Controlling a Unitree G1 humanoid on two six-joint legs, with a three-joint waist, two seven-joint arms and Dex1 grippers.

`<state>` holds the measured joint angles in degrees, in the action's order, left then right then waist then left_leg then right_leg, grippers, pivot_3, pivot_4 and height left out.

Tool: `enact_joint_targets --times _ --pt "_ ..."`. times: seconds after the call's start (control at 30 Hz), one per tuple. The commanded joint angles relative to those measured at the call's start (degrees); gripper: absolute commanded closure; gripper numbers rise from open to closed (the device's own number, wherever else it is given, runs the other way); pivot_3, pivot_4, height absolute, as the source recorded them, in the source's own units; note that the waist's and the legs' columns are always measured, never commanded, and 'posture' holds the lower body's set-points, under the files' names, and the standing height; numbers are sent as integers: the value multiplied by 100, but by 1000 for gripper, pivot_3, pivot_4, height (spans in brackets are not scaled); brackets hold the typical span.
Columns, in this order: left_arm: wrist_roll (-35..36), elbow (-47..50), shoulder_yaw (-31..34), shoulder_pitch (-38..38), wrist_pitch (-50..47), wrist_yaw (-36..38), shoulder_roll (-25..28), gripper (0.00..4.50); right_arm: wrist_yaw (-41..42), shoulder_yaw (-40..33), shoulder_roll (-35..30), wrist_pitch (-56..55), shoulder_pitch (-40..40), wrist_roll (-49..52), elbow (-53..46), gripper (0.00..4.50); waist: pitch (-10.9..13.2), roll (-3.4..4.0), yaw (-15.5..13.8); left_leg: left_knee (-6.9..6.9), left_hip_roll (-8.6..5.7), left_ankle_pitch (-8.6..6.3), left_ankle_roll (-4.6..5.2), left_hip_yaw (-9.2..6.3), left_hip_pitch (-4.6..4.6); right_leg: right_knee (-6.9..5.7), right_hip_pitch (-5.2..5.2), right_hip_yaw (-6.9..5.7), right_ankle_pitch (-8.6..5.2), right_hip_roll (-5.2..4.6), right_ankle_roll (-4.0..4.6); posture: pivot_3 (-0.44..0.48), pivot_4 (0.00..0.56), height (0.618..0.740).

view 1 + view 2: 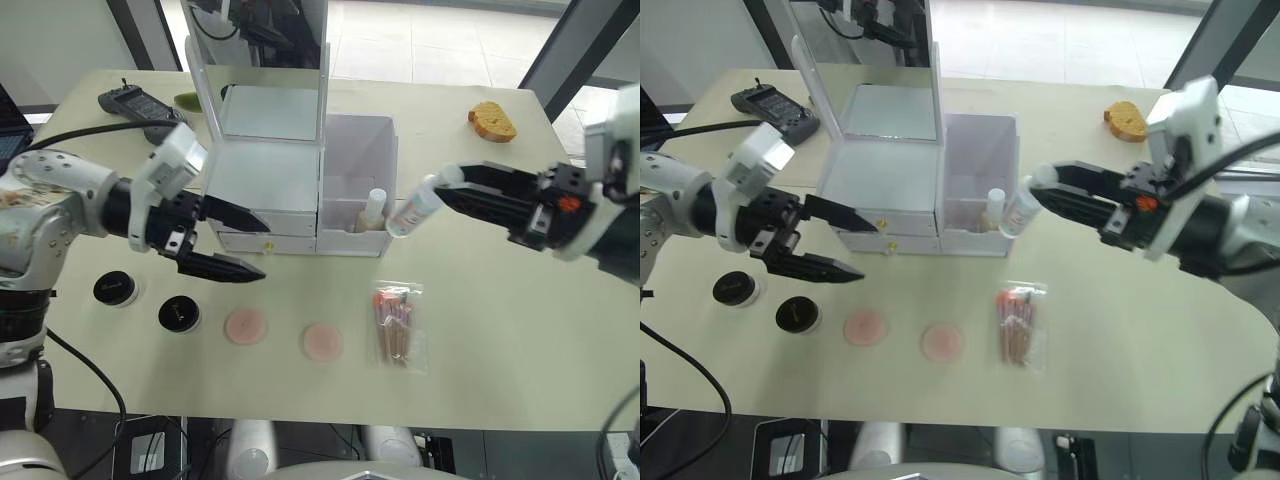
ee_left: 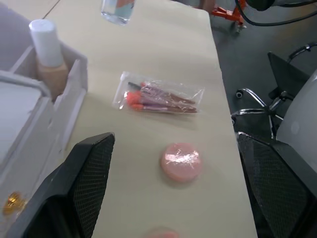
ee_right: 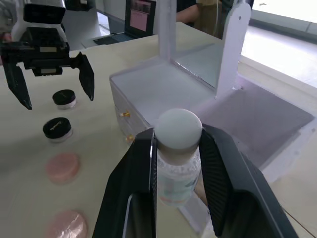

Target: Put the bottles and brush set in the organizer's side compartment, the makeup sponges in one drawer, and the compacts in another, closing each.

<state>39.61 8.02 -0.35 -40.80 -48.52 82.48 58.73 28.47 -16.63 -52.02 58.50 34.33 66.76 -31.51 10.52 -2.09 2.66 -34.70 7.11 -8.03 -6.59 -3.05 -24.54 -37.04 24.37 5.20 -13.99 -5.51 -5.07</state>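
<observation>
The white organizer [image 1: 270, 175] stands mid-table with its mirror [image 1: 255, 35] upright and both gold-knobbed drawers [image 1: 268, 243] shut. A beige bottle [image 1: 373, 210] stands in the side compartment [image 1: 355, 150]. My right gripper [image 1: 445, 183] is shut on the clear bottle [image 1: 412, 210] near its cap, holding it tilted just right of that bin. Open, my left gripper [image 1: 262, 248] hovers in front of the drawers. Two black compacts [image 1: 115, 289] [image 1: 178, 314], two pink makeup sponges [image 1: 246, 326] [image 1: 323, 341] and the brush set [image 1: 398, 323] lie in a row along the near side of the table.
A black controller [image 1: 140, 103] with a cable lies at the back left beside a green object [image 1: 187, 100]. An orange-yellow lump [image 1: 492, 121] sits at the back right. The table's front edge [image 1: 330, 415] runs just below the row of items.
</observation>
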Motion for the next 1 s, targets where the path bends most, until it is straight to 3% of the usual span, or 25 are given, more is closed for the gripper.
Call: enact_joint_targets --times 0.03,0.33,0.77,1.0 --pt "208 -60 682 -71 -76 -428 15 212 -379 703 361 51 616 -355 274 3609 0 0 -7 1 0 0 0 -1 -3 0 2 0 0 0 0 0 150 715" --pt "548 640 1232 589 -282 -886 137 212 67 1934 1078 -742 927 -2057 1190 3609 0 0 -61 0 1 0 0 -1 -23 -4 19 -6 14 0 -26 0 150 715" --pt "853 1045 1438 1019 -263 -1043 277 212 899 2725 1736 -1535 1186 -3667 2395 3609 1 1 -21 3 1 0 0 -2 -19 -7 20 -5 19 2 -34 0 150 715" --pt "866 1036 1384 1055 -196 -997 300 212 1172 2803 1883 -1419 1297 -4012 2598 3609 1 1 -26 3 1 0 0 -1 -21 -6 20 -5 20 2 -35 0 150 715"
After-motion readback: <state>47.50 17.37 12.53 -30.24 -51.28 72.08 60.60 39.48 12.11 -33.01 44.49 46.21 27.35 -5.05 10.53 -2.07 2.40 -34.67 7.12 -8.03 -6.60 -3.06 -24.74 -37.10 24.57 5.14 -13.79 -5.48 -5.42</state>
